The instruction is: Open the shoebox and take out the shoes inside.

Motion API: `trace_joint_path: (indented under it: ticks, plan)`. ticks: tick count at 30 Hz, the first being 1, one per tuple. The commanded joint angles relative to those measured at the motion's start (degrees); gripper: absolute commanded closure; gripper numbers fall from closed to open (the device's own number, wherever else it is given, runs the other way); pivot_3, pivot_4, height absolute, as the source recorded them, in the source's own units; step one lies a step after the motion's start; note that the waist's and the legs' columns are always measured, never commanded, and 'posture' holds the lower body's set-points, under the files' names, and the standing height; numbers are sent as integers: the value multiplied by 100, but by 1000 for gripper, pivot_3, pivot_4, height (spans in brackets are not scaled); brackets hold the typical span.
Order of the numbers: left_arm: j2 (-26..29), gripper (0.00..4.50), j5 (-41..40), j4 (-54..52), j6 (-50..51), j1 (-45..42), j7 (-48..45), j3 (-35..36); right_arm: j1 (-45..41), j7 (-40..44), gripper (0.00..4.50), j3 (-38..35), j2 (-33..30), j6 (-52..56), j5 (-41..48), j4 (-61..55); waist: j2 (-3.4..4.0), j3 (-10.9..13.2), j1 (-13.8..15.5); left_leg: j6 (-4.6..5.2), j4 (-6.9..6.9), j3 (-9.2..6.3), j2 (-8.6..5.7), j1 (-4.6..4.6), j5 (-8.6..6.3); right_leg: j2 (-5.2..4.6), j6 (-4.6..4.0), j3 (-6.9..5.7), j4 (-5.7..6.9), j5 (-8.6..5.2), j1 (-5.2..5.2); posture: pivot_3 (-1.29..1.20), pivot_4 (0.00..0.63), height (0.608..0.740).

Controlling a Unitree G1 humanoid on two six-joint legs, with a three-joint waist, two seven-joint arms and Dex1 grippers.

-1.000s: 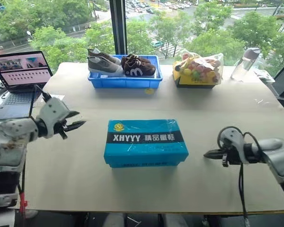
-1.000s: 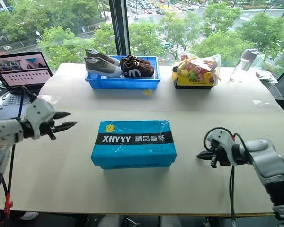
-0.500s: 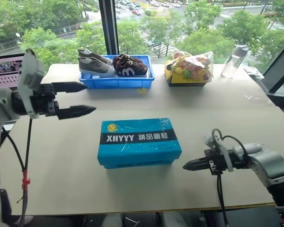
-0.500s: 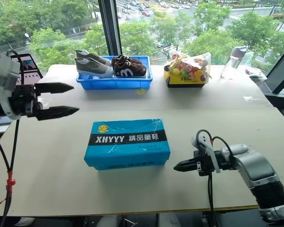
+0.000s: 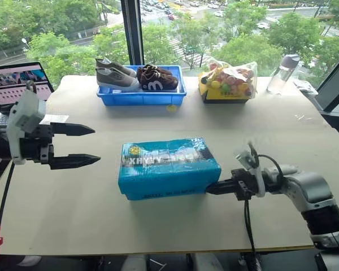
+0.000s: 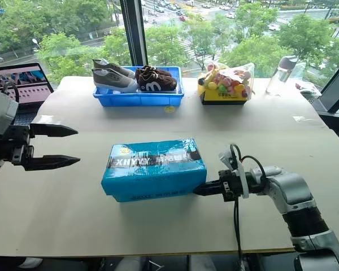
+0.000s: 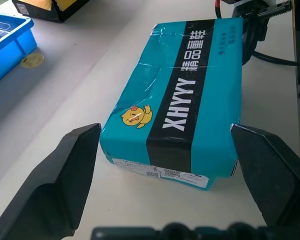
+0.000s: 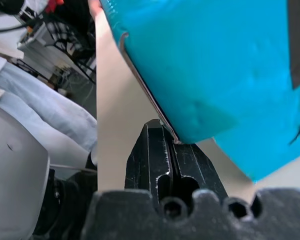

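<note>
Nearest, right gripper [image 5: 210, 188] pinched shut, empty, tips touching the lower right-end corner of the shoebox [image 5: 168, 167]. Shoebox mid-table [image 5: 260, 118], lid starting to lift, band lettering up. Left gripper [image 5: 85, 145] spread wide, empty, off the box's left end, apart from it. Farther back: blue bin [image 5: 141, 97] holding grey and brown sneakers, a bag of fruit [image 5: 228, 82], a bottle [image 5: 282, 73], a laptop [image 5: 17, 84] at far left.
</note>
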Motion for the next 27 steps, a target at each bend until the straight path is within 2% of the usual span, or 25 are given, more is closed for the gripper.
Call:
trace_joint_path:
  ticks: [1, 7, 10, 12, 14, 19, 23, 25, 26, 27]
  plan:
    - [77, 50, -25, -134, -9, 208, 68, 447, -266, 127, 4500, -560, -56, 468, 730, -162, 1, 0, -3, 0, 0, 0, 0, 0, 0, 0, -1, 0, 0, 0, 1, 0, 150, 740]
    - [-23, 50, -290, -392, 134, 620, 149, 866, -929, -105, 4500, -915, 193, 490, 1067, 88, 2, 1, -7, 0, -1, 1, 1, 2, 0, -2, -1, 0, 0, 1, 1, 0, 150, 740]
    - [-74, 50, -401, -560, 218, 714, 287, 1103, -1615, -647, 4500, -1051, 734, 45, 765, 871, 2, 1, -40, 0, -1, 7, 8, 7, 0, 1, -4, 1, 0, 3, 2, 0, 150, 740]
    - [-90, 50, -659, -698, 400, 637, 431, 1334, -2313, -1574, 4500, -1269, 1334, -454, 451, 1824, 2, 1, -61, 0, -2, 11, 13, 12, 0, 6, -8, 2, 2, 5, 2, 0, 150, 740]
    - [-94, 50, -820, -808, 523, 645, 506, 1476, -2719, -2095, 4500, -1402, 1671, -782, 235, 2402, 2, 2, -66, -1, -2, 16, 20, 12, 0, 15, -17, 7, 3, 11, -2, 0, 150, 740]
    - [-159, 50, -954, -1102, 669, 902, 668, 1597, -3208, -2633, 4500, -1281, 1889, -1210, -394, 3249, 5, 3, 7, -5, -18, 11, 22, -25, 0, 19, -23, 1, 15, 13, -40, 0, 150, 740]
    - [-202, 50, -999, -1185, 662, 1032, 761, 1518, -2869, -1550, 4500, -548, 1318, -1040, -602, 2016, 8, 5, 5, -8, -11, 14, 12, -85, 2, -6, -22, 1, 23, 15, -94, 0, 150, 740]
    - [-194, 0, -951, -1133, 590, 1030, 776, 1389, -2442, -781, 3937, 154, 712, -1172, -853, 919, 10, 6, 16, -8, -11, 13, 9, -99, 2, -9, -20, -4, 19, 16, -104, 0, 150, 740]
    - [-190, 0, -915, -1096, 546, 1011, 779, 1310, -2288, -604, 3762, 419, 510, -1254, -1003, 540, 13, 7, 29, -8, -11, 12, 7, -105, 2, -10, -19, -5, 19, 16, -110, 0, 150, 740]
    - [-187, 0, -895, -1072, 516, 998, 783, 1260, -2199, -538, 3338, 568, 393, -1304, -1094, 327, 12, 7, 22, -6, -10, 9, 1, -103, 1, -10, -17, -12, 18, 14, -109, 0, 150, 740]
